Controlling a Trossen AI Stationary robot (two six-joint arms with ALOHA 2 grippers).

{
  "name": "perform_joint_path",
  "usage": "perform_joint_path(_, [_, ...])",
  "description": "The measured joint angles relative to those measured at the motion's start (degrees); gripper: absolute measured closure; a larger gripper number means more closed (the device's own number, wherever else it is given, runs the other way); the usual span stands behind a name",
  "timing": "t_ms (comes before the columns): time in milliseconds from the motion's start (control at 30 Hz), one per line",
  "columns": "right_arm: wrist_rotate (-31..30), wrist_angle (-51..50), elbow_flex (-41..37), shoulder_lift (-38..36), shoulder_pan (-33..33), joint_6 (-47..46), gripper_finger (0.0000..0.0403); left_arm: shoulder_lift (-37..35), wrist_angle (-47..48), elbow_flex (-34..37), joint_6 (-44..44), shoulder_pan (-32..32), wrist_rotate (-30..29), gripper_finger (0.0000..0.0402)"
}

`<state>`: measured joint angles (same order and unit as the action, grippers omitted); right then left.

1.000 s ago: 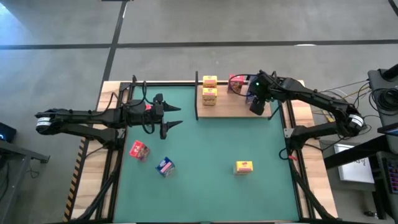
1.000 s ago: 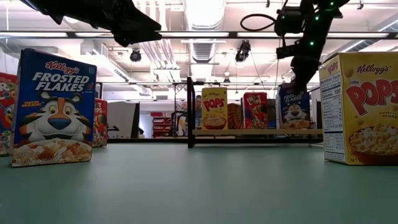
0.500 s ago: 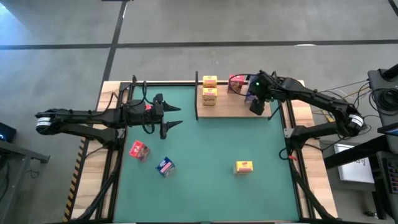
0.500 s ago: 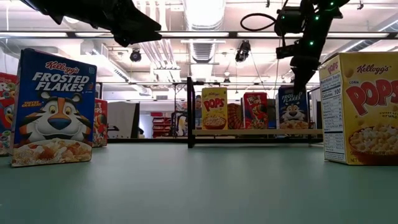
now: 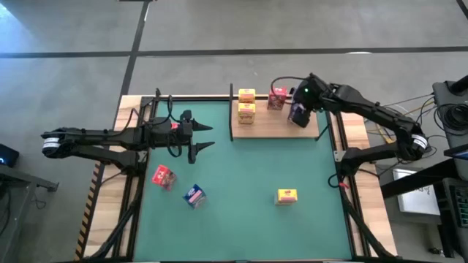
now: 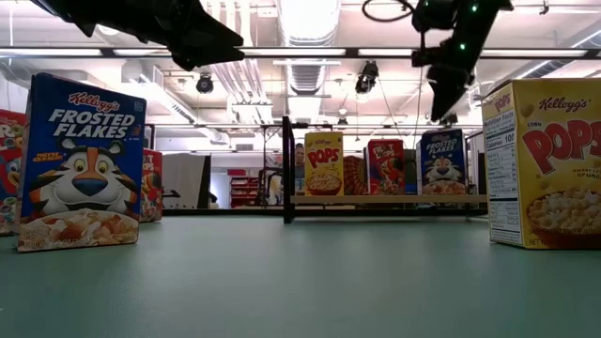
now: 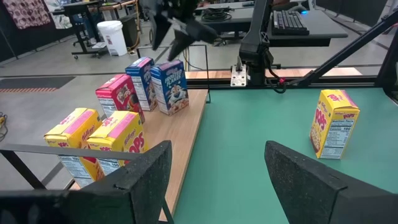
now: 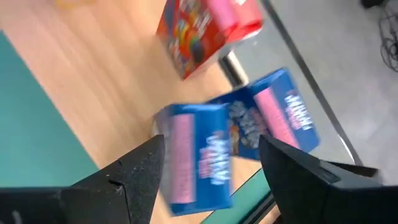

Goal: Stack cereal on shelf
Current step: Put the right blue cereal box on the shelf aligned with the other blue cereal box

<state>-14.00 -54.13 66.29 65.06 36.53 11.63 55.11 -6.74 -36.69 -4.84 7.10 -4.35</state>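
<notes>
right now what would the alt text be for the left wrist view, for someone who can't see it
Five small cereal boxes stand on the wooden shelf: two yellow boxes nearest, a red box behind them, then two blue boxes under the right tool. One more yellow box stands alone on the green mat.

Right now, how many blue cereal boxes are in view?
3 blue boxes. Two stand side by side at the right end of the shelf. The third is on the green mat, beside a red box. None looks hidden.
</notes>
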Motion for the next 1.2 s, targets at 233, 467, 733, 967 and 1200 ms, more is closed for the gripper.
perform_joint_path(233, [7.9, -0.98, 3.07, -0.04, -0.96, -5.29, 0.0191, 0.0, 0.55, 0.0, 0.11, 0.02, -0.01, 0.0161])
perform_joint_path(467, [12.52, -6.07, 0.31, -0.04, -3.06, -10.72, 0.0273, 0.0, 0.79, 0.0, 0.9, 0.0, 0.01, 0.0161])
perform_joint_path(733, [5.06, -8.18, -4.94, -0.04, -3.04, -12.51, 0.0378, 0.0, 0.76, 0.0, 0.9, 0.0, -0.01, 0.0161])
perform_joint_path(967, [-1.61, -7.94, -5.37, -0.03, -3.04, -11.52, 0.0392, 0.0, 0.66, 0.0, 0.9, 0.0, 0.01, 0.0161])
perform_joint_path(1200, [-5.68, -7.89, -5.37, -0.02, -3.02, -9.14, 0.0394, 0.0, 0.46, 0.0, 0.9, 0.01, 0.0, 0.0161])
